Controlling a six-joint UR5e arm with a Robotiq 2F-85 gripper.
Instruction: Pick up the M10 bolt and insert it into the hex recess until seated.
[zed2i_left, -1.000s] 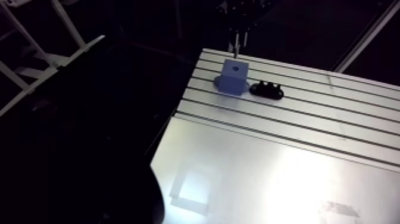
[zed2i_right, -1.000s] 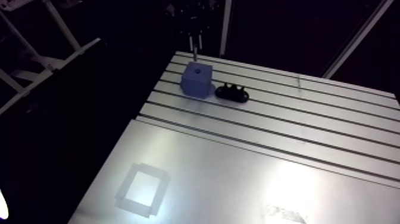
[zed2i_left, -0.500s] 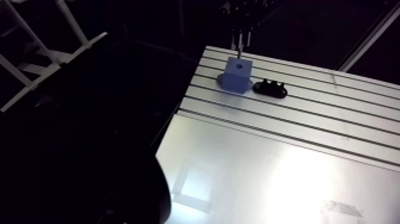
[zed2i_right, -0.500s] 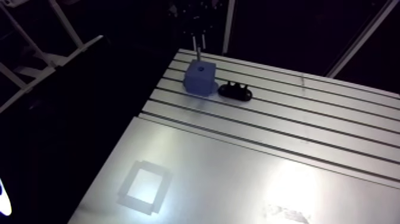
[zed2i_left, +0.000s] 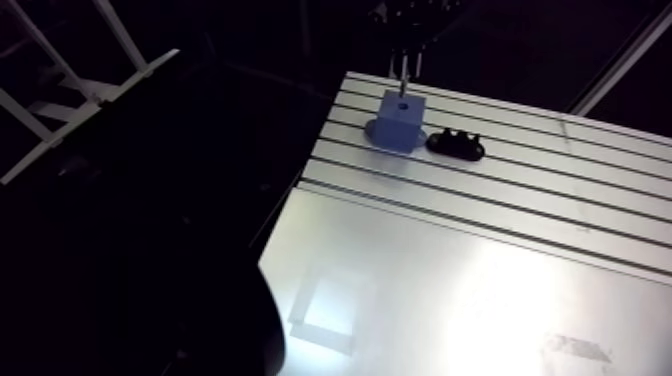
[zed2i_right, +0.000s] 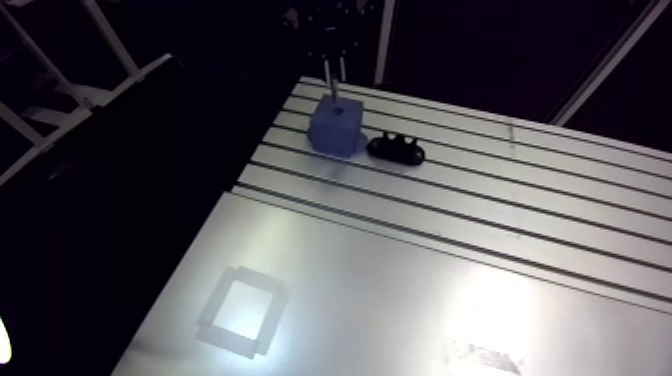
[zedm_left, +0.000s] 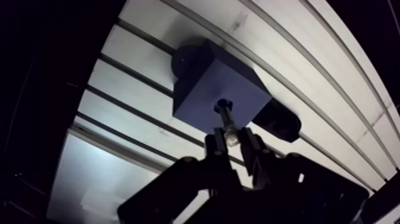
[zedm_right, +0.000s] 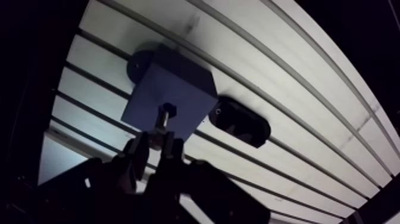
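A blue block (zedm_left: 205, 83) is seen standing on the slotted table (zed2i_right: 470, 250), near its far edge, with a round flange showing at its foot. A small dark hex recess (zedm_right: 171, 109) is set in the block's top face. Just beside the block, on the same stretch of table, a low black oval holder (zedm_right: 240, 123) is laid; in the arm view small bumps are seen along its top, and what it contains cannot be made out.

The gripper (zedm_left: 232, 144) is held above the block, coming down from the top of the arm view. In the wrist view its two fingers (zedm_left: 215, 150) are drawn close together, with only a narrow gap between them, and the M10 bolt (zedm_left: 228, 126) is pinched in that gap. The bolt is gripped by its pale shank, which is pointed away from the gripper toward the block's top face. Its dark far end is seen lying over the recess. Whether that end is already inside the recess or just above it cannot be told. The block itself is not touched by the fingers.

Nearer the camera, on the smooth plate of the table, a square tape outline (zed2i_right: 240, 312) is seen, well apart from the block and the holder.
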